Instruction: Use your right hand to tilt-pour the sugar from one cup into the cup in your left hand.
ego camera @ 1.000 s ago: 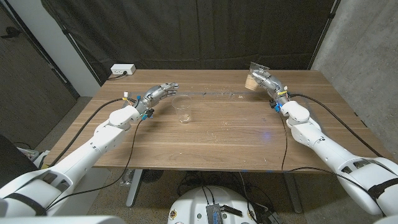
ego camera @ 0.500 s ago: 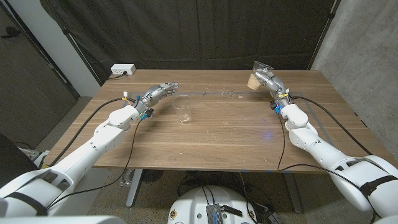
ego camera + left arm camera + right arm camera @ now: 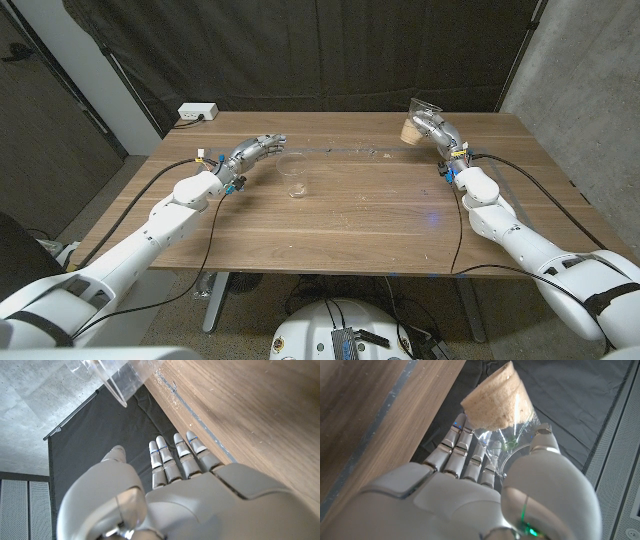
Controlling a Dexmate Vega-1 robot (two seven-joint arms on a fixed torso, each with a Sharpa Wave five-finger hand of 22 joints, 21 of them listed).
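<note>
Your right hand [image 3: 432, 127] grips the clear plastic cup of brown sugar [image 3: 412, 122] raised over the wooden table [image 3: 360, 215], well apart from the empty clear plastic cup [image 3: 294, 176]. That empty cup stands just beside your left hand [image 3: 258, 149], whose fingers are spread and hold nothing. Tilt now and sugar likely spills; grasp the empty cup first

Lab, black curtain [image 3: 330, 50] backdrop, concrete wall [image 3: 580, 70], cabled wooden table [image 3: 350, 215]
</note>
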